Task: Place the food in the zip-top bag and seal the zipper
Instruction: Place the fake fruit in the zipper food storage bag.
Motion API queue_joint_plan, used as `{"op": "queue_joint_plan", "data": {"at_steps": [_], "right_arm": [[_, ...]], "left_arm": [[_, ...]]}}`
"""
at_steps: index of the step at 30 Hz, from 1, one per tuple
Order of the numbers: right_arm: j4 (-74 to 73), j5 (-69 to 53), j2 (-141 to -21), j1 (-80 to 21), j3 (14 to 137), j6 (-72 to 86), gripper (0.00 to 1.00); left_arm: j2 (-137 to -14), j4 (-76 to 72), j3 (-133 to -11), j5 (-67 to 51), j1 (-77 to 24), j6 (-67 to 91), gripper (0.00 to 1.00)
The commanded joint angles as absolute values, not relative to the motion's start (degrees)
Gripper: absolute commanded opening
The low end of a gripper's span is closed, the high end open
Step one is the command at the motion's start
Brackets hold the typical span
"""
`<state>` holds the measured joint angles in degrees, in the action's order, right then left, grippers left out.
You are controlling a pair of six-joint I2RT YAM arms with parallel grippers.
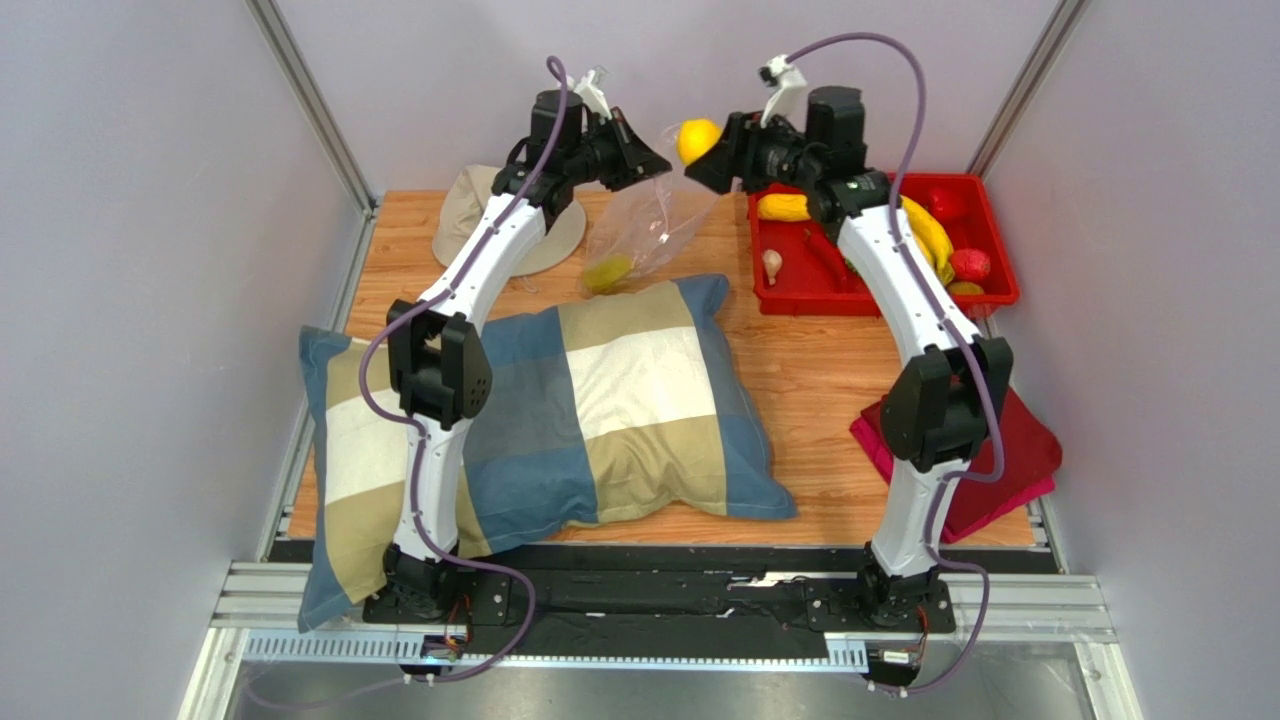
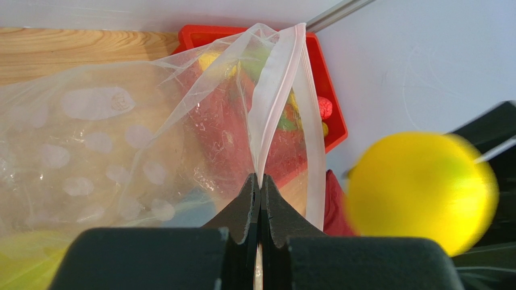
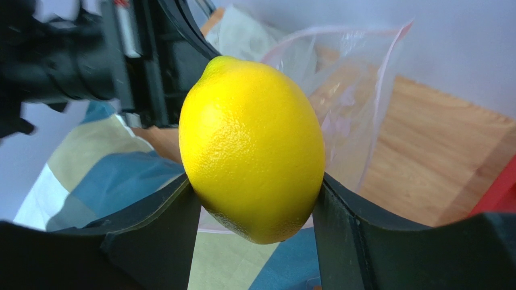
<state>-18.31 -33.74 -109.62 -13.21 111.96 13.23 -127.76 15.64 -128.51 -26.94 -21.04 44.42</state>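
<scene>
My left gripper (image 1: pixel 658 161) (image 2: pixel 260 181) is shut on the pale pink zipper (image 2: pixel 280 90) and holds the clear zip-top bag (image 1: pixel 655 225) (image 2: pixel 121 145) (image 3: pixel 354 90) up by its mouth above the back of the table. A green piece (image 1: pixel 607 275) (image 2: pixel 24 266) lies in the bag's bottom. My right gripper (image 1: pixel 709 158) (image 3: pixel 254 184) is shut on a yellow lemon (image 1: pixel 696 140) (image 2: pixel 421 190) (image 3: pixel 251 151), in the air just right of the bag's mouth. More food, with bananas (image 1: pixel 920 228) and a red apple (image 1: pixel 969 264), lies in the red tray (image 1: pixel 887 306).
A checked pillow (image 1: pixel 601 405) fills the table's middle and left. A beige hat (image 1: pixel 463 222) sits at the back left, behind my left arm. A folded red cloth (image 1: pixel 1010 450) lies at the right front, by my right arm.
</scene>
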Motion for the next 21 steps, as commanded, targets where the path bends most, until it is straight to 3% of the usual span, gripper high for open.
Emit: {"op": "queue_joint_plan", "data": {"at_steps": [1, 2, 6, 10, 16, 21], "right_arm": [[-21.35, -32.35, -113.63, -14.59, 114.51, 8.89, 0.36], [-22.75, -32.08, -115.03, -14.85, 116.35, 8.53, 0.38], [-26.54, -29.53, -117.07, -15.47, 120.05, 7.56, 0.76], [-27.33, -28.92, -115.76, -15.47, 120.67, 7.82, 0.96], [-26.81, -31.2, -112.94, -11.88, 120.32, 8.35, 1.0], [-27.68, -36.11, -116.09, -2.22, 121.46, 8.44, 0.99]], "left_arm": [[-126.04, 15.56, -129.81, -27.42, -21.27, 43.15, 0.0], [-126.04, 15.56, -129.81, -27.51, -21.27, 43.15, 0.0], [-126.04, 15.64, -129.73, -27.68, -21.27, 43.07, 0.0], [-126.12, 15.73, -129.73, -27.51, -21.27, 43.07, 0.0], [-126.47, 15.65, -130.08, -27.51, -21.27, 43.24, 0.0], [-126.56, 15.56, -130.08, -27.42, -21.27, 43.15, 0.0]]}}
